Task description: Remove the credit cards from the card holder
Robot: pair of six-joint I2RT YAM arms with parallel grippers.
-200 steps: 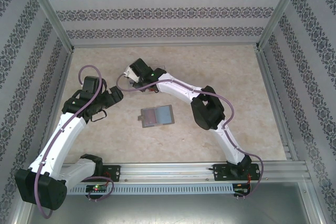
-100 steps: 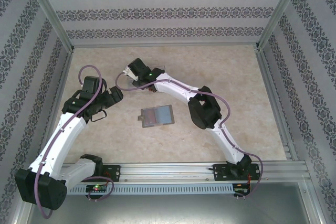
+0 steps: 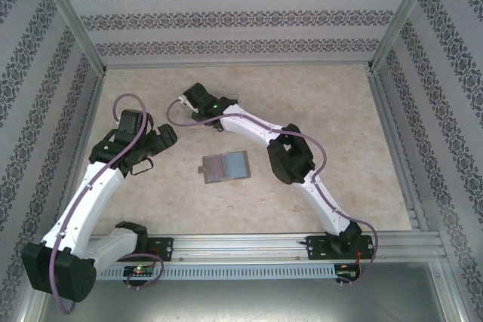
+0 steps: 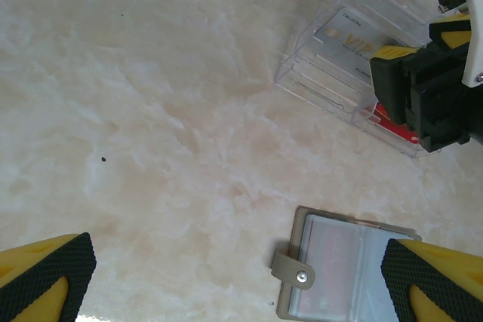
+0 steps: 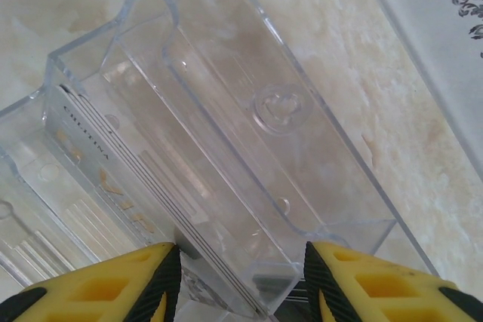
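The card holder lies open and flat on the table, snap tab to its left, with a reddish card behind its clear slots. My left gripper hovers left of it, open wide, nothing between its fingers. My right gripper stands over the middle of a clear plastic tray, jaws apart above it. In the tray stand a whitish credit card and a red credit card. A dark flat edge shows low in the tray between my right fingers.
The tray sits behind the card holder, mostly under my right arm in the top view. Patterned walls and metal rails enclose the marbled table. Bare tabletop spreads to the right and to the left wrist view's left.
My right arm's elbow has swung slightly left and its gripper has edged a little farther back over the tray. The left arm and the card holder have not moved.
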